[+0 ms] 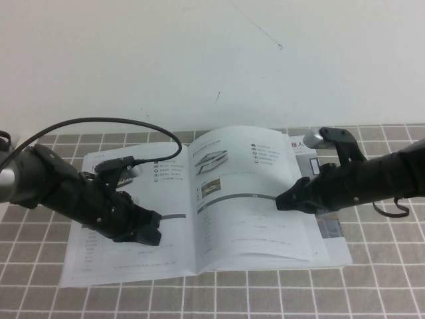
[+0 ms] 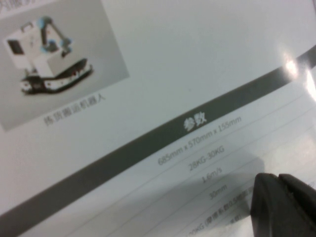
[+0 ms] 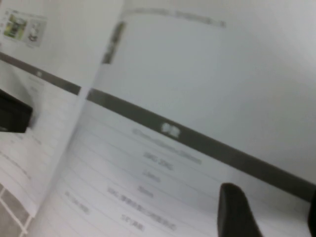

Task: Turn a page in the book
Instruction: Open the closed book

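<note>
High view: book [image 1: 199, 219] open on the tiled table [image 1: 372, 292]; page [image 1: 255, 199] bowed up right of the spine; left gripper [image 1: 151, 230] low on the left-hand leaf, grip state cannot tell; right gripper [image 1: 287, 199] at the page's right half, jaws parted. Left wrist view: dark fingertips [image 2: 284, 205] together on print. Right wrist view: finger [image 3: 237, 210] over the page.

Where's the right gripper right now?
In the high view the right gripper is over the book's right-hand side, its jaws at the lifted page by the dark bar; the left gripper rests on the left-hand sheet.
</note>
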Robot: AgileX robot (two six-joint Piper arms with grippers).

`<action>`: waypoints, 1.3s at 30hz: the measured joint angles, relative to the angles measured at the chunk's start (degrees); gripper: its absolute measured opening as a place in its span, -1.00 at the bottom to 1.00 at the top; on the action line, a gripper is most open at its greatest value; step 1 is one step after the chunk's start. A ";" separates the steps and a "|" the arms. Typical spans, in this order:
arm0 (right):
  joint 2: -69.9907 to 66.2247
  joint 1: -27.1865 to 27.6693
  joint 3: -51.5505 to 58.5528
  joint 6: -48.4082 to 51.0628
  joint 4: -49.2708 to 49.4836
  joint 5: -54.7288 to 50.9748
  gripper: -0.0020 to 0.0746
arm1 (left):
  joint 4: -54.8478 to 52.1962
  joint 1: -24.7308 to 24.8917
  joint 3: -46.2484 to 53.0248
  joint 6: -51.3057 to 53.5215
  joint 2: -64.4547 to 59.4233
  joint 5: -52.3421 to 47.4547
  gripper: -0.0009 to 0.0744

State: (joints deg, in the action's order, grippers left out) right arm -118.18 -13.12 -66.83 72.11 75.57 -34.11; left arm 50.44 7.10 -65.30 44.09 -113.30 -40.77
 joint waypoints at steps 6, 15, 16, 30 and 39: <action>0.00 0.00 0.00 3.42 5.14 -2.49 -0.13 | 0.00 0.00 0.00 0.00 0.00 0.00 -0.99; 0.12 0.12 0.00 3.51 3.32 0.28 -0.13 | -0.05 0.00 0.00 0.00 0.00 0.00 -0.99; 0.26 0.12 0.00 2.30 2.03 1.00 -0.13 | -0.14 0.00 0.00 0.00 0.00 0.00 -0.99; 1.69 0.19 0.00 -10.75 -13.87 4.69 -0.13 | -0.14 0.00 0.00 0.00 0.00 0.00 -0.99; 0.83 0.34 -0.22 -10.42 -13.27 3.90 -0.13 | -0.19 0.00 0.00 0.00 0.00 0.00 -0.99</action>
State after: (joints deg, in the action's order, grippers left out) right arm -117.35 -12.78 -67.05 61.69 62.30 -30.21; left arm 50.25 7.10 -65.30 44.09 -113.30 -40.77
